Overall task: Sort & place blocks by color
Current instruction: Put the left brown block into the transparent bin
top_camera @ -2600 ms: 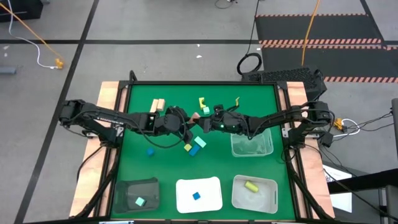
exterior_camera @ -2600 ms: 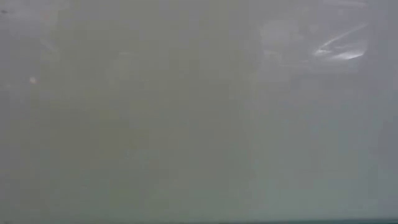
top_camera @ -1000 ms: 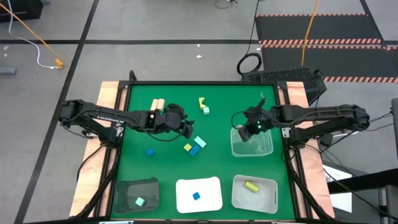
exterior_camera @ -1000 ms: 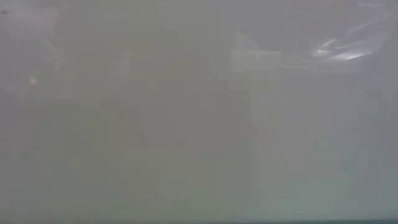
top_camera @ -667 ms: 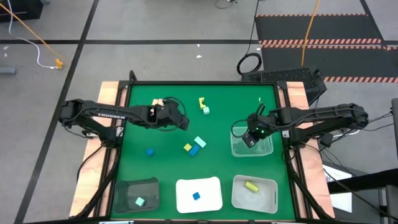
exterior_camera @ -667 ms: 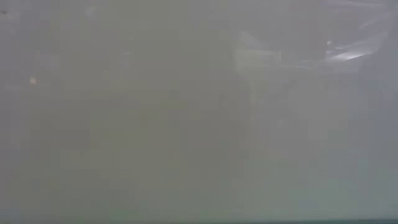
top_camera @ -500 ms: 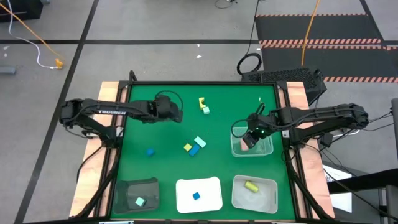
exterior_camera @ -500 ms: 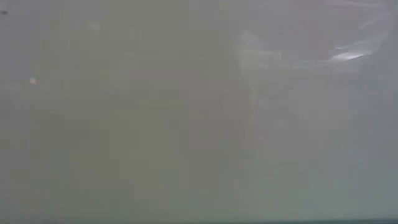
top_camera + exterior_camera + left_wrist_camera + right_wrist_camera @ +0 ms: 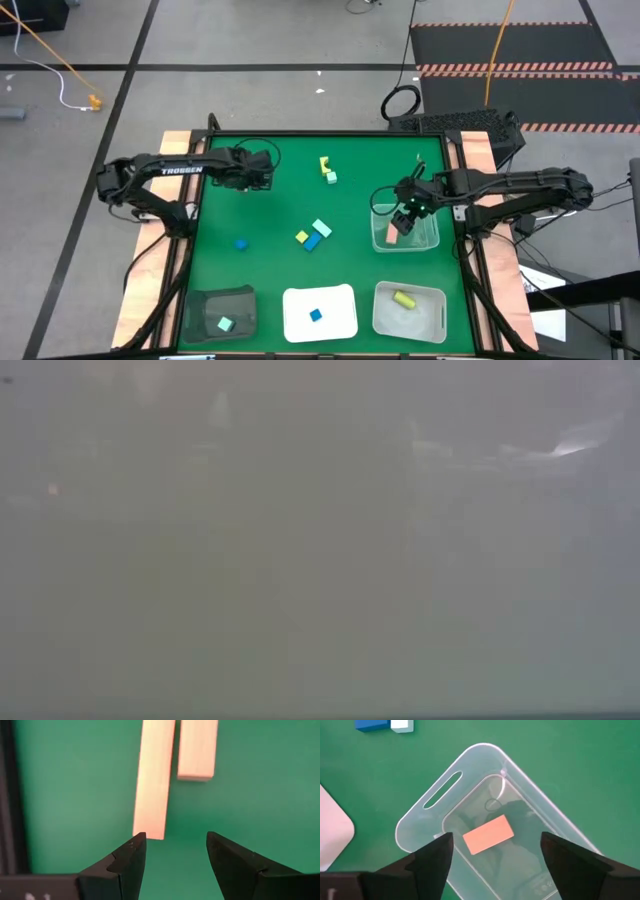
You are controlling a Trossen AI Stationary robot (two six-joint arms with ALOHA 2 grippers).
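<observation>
Tan block (image 9: pixel 488 835) now lies in the clear bin (image 9: pixel 420 820) at right, released from the right gripper (image 9: pixel 408 212), jaws apart. Left gripper (image 9: pixel 172 851), jaws apart, has moved over two tan bars (image 9: pixel 152 775) far left.

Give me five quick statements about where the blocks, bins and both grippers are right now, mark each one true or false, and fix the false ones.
1. A tan wooden block lies inside the upper clear plastic bin. True.
2. The right gripper is shut on that tan block. False: its fingers are open above the bin and the block lies loose on the bin floor.
3. The left gripper is open over two tan wooden bars on the green mat. True.
4. The white tray holds a yellow cylinder. False: it holds a small blue cube; the yellow cylinder is in the lower clear bin.
5. The dark bin holds a pale mint block. True.
</observation>
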